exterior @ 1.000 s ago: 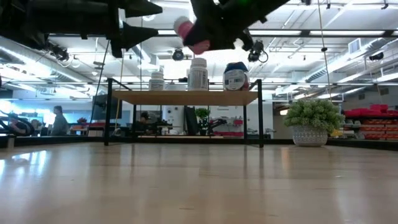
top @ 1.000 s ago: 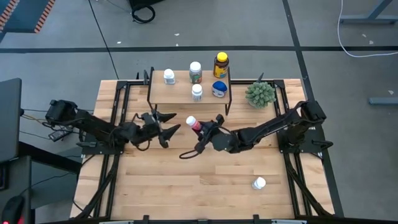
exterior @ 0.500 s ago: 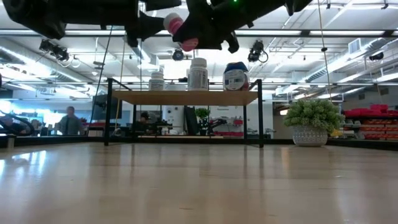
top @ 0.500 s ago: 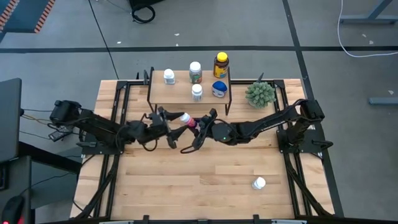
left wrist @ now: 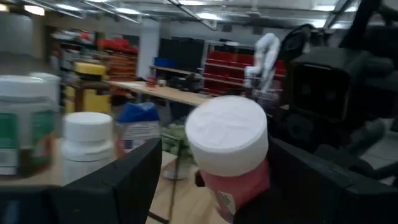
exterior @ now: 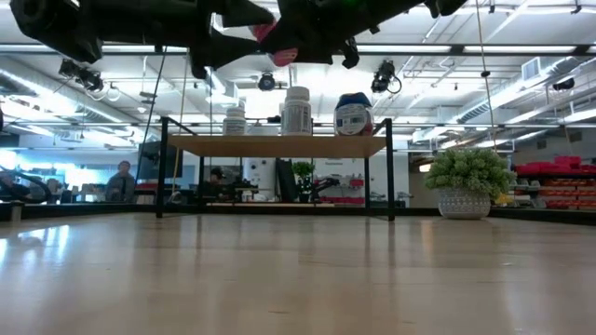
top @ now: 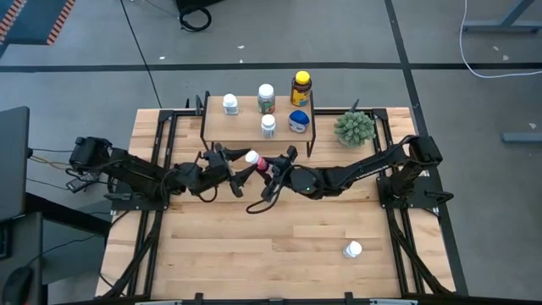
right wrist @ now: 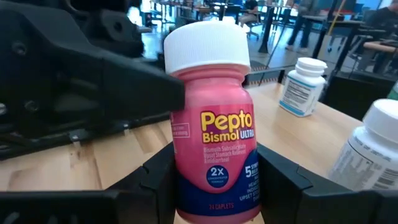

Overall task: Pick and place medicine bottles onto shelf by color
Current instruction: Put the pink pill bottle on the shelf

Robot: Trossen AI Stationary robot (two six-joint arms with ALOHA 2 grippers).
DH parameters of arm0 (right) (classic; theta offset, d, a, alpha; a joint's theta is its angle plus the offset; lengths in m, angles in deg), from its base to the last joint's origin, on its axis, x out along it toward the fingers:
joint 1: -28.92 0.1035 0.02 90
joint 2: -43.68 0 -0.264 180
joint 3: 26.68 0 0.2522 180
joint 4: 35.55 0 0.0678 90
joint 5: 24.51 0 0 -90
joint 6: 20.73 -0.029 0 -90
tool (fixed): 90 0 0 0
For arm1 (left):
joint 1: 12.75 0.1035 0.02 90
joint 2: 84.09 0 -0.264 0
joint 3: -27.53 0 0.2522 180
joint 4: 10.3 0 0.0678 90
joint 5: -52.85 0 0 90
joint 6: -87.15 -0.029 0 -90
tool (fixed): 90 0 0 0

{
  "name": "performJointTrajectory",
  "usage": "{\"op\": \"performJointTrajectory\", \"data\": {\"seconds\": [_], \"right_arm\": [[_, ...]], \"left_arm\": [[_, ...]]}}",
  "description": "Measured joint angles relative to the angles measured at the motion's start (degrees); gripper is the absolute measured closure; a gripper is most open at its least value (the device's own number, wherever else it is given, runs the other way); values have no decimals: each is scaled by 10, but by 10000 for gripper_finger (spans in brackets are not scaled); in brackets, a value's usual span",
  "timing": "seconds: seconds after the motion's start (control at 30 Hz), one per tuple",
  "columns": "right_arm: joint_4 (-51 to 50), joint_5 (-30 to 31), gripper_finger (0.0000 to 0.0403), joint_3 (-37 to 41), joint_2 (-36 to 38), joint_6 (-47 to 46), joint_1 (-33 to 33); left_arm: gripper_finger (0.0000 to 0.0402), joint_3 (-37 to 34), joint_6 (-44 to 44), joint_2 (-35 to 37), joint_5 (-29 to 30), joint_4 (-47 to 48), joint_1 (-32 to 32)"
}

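Our right gripper (top: 268, 166) is clamped on the pink bottle (right wrist: 212, 130), held in the air just in front of the shelf (top: 241, 129). Our left gripper (top: 239, 165) stands with its fingers spread around the bottle's white cap, seemingly not yet touching. Five bottles stand on the shelf; one white-capped bottle (top: 352, 250) waits on the table (top: 254, 263), so we judge the job well along.

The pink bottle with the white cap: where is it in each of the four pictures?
High view: pink bottle mid-table, just in front of the shelf.
Low view: top centre, above the shelf.
Left wrist view: centre.
Right wrist view: centre.
Shared landmark: the shelf's white-capped bottles.
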Motion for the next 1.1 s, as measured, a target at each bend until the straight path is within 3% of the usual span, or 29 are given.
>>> {"op": "performJointTrajectory", "data": {"seconds": [0.1,0.53,0.67,0.9,1.1], "right_arm": [[6,-6,228,0,0,0,0],[1,-19,228,0,0,-2,0],[-14,-19,228,0,0,-13,0],[-18,-19,227,0,1,-13,0],[-22,-19,208,0,1,-12,0]], "left_arm": [[104,0,31,-9,-37,-12,10],[108,1,54,-36,-56,-72,15],[136,2,54,-36,-56,-79,14],[224,2,46,-36,-56,-79,14],[227,2,43,-36,-66,-76,14]]}}
